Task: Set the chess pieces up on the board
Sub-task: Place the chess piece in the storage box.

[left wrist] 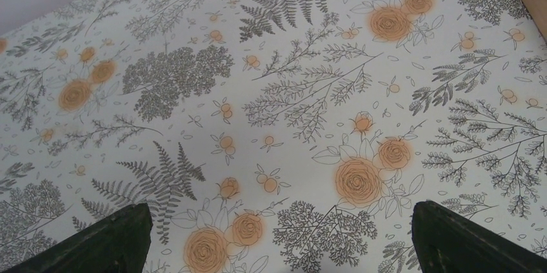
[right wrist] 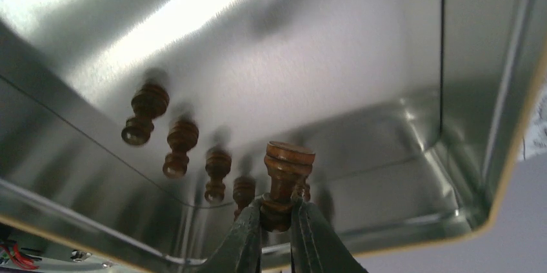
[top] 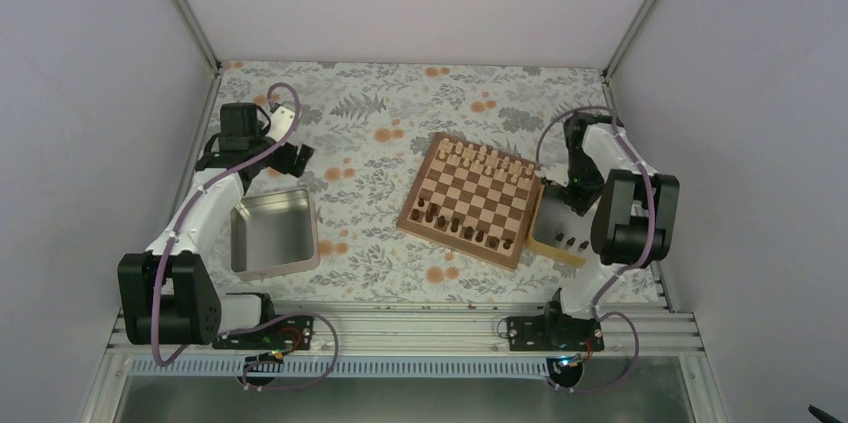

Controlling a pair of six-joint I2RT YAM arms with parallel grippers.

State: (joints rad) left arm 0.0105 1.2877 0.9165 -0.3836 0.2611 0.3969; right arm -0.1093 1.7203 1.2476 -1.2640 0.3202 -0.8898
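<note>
Heads up: your right gripper [right wrist: 276, 221] is pinching a dark piece [right wrist: 287, 170] by its narrow end, inside the tin [right wrist: 387, 60] w/ other pieces [right wrist: 182, 147]. Thin grip, so it could swivel or drop b4 the board [top: 478, 198]. Meanwhile your left gripper [left wrist: 278, 212] hangs open, empty.

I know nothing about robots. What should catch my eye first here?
The chessboard sits mid-table, pale pieces along its far edge, a few dark ones near. Beside it, the right gripper pinches a dark chess piece inside a shiny metal tin where more lie. The left gripper hangs open over flowered cloth.
</note>
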